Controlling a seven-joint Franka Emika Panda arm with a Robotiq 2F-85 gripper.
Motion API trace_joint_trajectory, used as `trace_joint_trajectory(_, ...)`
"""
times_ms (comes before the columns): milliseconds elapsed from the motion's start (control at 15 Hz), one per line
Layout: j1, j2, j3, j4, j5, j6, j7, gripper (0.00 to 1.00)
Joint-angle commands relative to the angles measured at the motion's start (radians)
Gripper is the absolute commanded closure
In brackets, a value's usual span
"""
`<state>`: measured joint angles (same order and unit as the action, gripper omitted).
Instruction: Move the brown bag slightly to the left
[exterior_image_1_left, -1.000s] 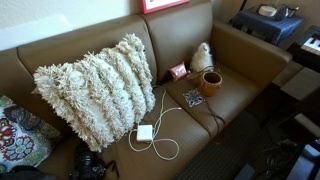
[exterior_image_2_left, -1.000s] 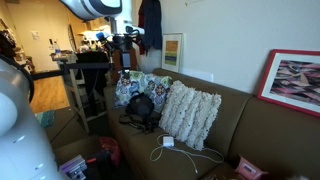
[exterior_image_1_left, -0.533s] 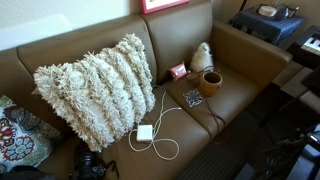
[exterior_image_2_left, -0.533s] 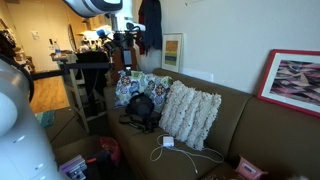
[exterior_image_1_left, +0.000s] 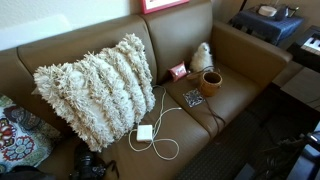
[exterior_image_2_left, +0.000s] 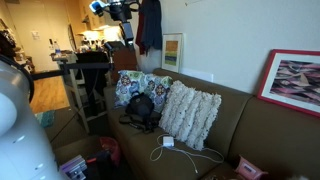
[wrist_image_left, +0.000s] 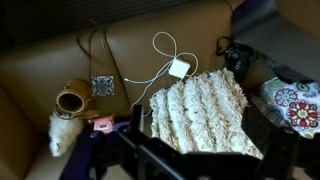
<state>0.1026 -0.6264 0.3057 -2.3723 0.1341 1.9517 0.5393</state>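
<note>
The brown bag (exterior_image_1_left: 211, 82) is a small orange-brown cup-shaped bag with a dark round mouth. It stands on the brown sofa seat, next to a cream plush lump (exterior_image_1_left: 202, 57). In the wrist view the brown bag (wrist_image_left: 72, 100) is at the left, far below. My gripper (wrist_image_left: 200, 122) hangs high above the sofa, over the shaggy pillow (wrist_image_left: 200, 110). Its two dark fingers are wide apart with nothing between them. In an exterior view the gripper (exterior_image_2_left: 119, 9) is near the top edge, far from the seat. The bag is out of sight there.
A flat dark patterned square (exterior_image_1_left: 193, 98) lies just in front of the bag, and a small pink item (exterior_image_1_left: 178, 71) beside it. A white charger (exterior_image_1_left: 145, 132) with a looped cable lies mid-seat. A black bag (exterior_image_2_left: 138, 108) and patterned cushions (exterior_image_1_left: 14, 135) sit at the far end.
The arm has risen, and the gripper now sits near the top edge of an exterior view. Nothing on the sofa has moved.
</note>
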Motion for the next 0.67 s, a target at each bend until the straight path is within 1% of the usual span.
trace_joint_trajectory(0,-0.027,0.019,-0.010,0.039,-0.029,-0.024,-0.004,0.00)
trace_joint_trajectory(333,-0.072,0.060,-0.051,0.051,-0.075,-0.023,-0.015,0.00)
trace_joint_trajectory(600,-0.114,0.112,-0.093,0.085,-0.118,-0.027,-0.014,0.00)
